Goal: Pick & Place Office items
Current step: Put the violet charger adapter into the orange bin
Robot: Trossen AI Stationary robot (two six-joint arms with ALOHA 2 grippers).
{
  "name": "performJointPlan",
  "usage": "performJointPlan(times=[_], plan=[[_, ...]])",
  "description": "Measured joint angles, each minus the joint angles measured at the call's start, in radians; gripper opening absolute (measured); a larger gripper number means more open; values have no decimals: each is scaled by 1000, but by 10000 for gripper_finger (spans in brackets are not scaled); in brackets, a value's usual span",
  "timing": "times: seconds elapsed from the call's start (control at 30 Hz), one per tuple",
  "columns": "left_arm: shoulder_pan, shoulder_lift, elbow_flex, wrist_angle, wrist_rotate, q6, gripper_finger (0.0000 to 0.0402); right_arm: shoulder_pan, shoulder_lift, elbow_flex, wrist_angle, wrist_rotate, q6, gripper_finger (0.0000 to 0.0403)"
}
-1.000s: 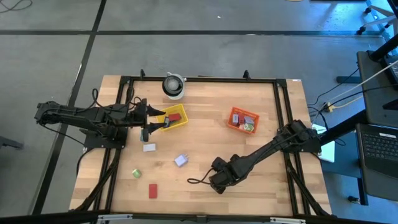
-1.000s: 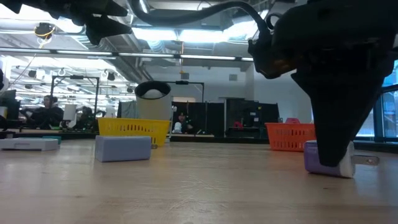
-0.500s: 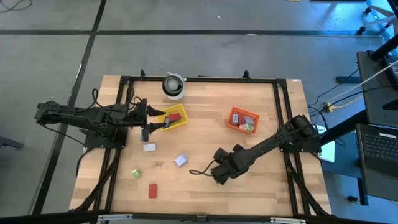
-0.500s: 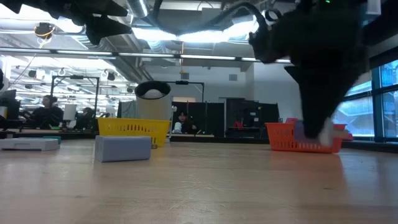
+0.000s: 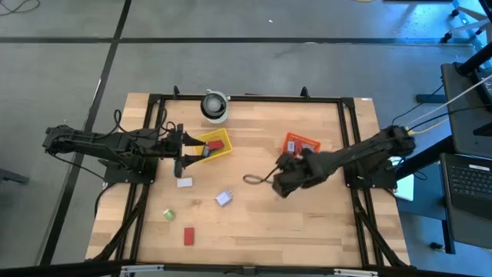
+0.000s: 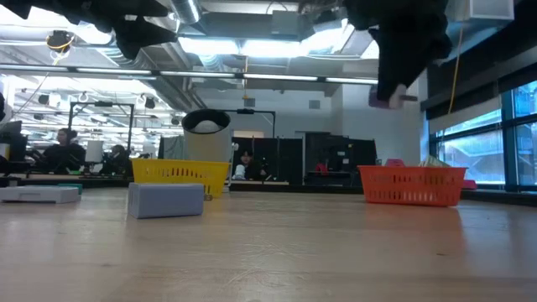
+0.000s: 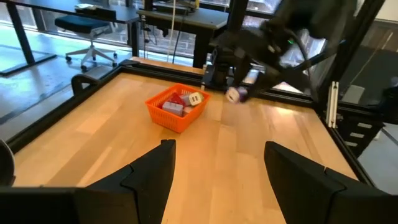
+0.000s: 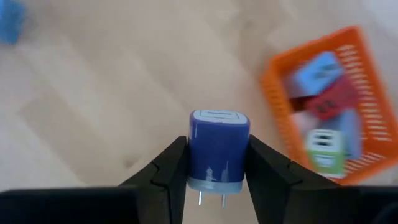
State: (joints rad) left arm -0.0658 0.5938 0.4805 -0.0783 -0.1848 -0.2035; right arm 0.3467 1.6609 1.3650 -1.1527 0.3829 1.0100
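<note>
**Charger riding above the table toward the orange basket**

Between the right gripper's (image 8: 217, 177) fingers, a lavender-blue plug-in charger (image 8: 218, 149) is sitting clamped, prongs pointing back at the wrist, lifted clear of the wooden table (image 5: 254, 223). Just beyond it, the orange basket (image 5: 299, 147) is holding blue, red and white-green items. Farther across, the left gripper (image 5: 183, 151) is hovering with jaws apart beside the yellow basket (image 5: 214, 145). Loose pieces are lying near the front: white (image 5: 184, 182), lavender (image 5: 224, 198), green (image 5: 167, 215), red (image 5: 188, 235).

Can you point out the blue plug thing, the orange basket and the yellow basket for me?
Blue plug (image 8: 218, 146): right wrist view, front face.
Orange basket (image 7: 163, 117): left wrist view, near wall.
Yellow basket (image 6: 179, 172): low view, front wall.
</note>
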Motion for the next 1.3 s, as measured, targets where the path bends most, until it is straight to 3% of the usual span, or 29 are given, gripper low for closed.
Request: performJointPlan(times=[0.3, 0.6, 0.9, 1.2, 1.3], plan=[[0, 0, 0, 6, -2, 30, 242, -150, -246, -289, 93, -8, -9, 129], [0, 0, 0, 8, -4, 34, 242, -371, -333, -511, 260, -40, -142, 129], [0, 0, 0, 5, -4, 6, 242, -542, -335, -559, 346, -124, -295, 129], [0, 0, 0, -3, -4, 3, 242, -558, -338, -606, 363, -121, -279, 130], [0, 0, 0, -5, -2, -32, 242, -558, -339, -604, 366, -127, -286, 161]])
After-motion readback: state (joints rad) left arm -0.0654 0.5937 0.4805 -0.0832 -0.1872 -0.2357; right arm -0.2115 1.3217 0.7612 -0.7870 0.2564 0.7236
